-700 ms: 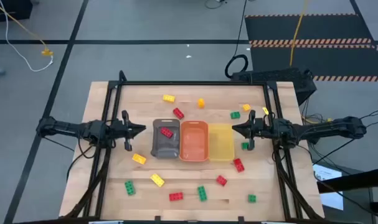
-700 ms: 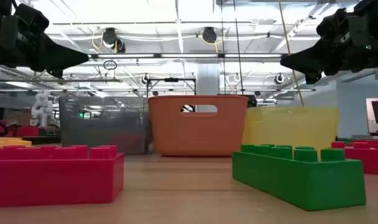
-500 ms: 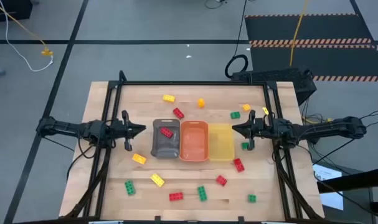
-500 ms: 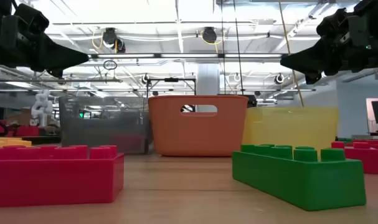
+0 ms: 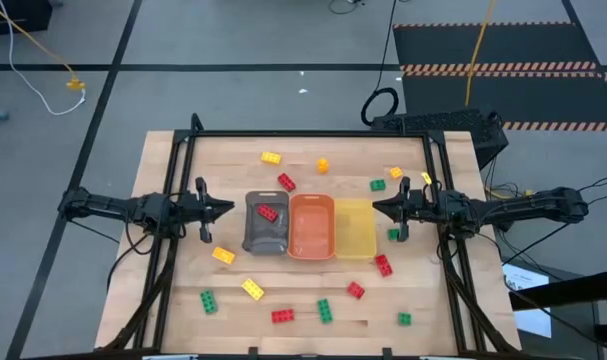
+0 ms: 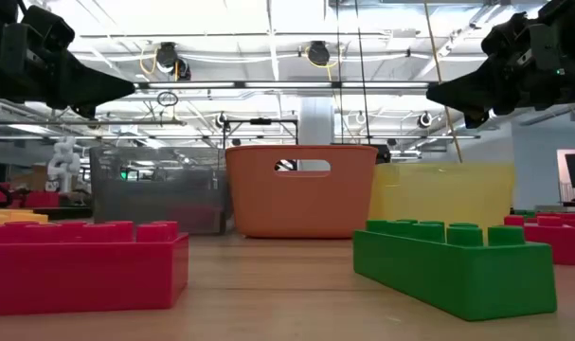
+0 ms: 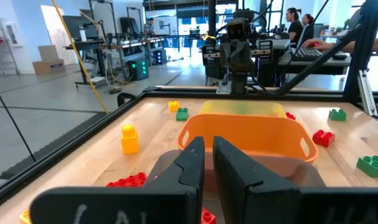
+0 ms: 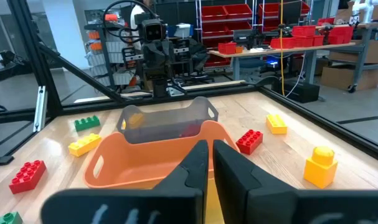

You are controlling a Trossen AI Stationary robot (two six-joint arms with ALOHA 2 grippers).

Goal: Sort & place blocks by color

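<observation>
Small studded red, yellow and green plastic blocks (image 5: 253,289) lie scattered on the wooden worktop (image 5: 233,150); one red block (image 5: 268,212) sits in the grey plastic tray (image 5: 266,241). Left gripper (image 5: 227,208) and right gripper (image 5: 379,208) hover with jaws closed, empty

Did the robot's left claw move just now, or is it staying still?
No. In the high view the left gripper sits in the same spot beside the grey tray as it did a moment ago, shut and empty.
</observation>
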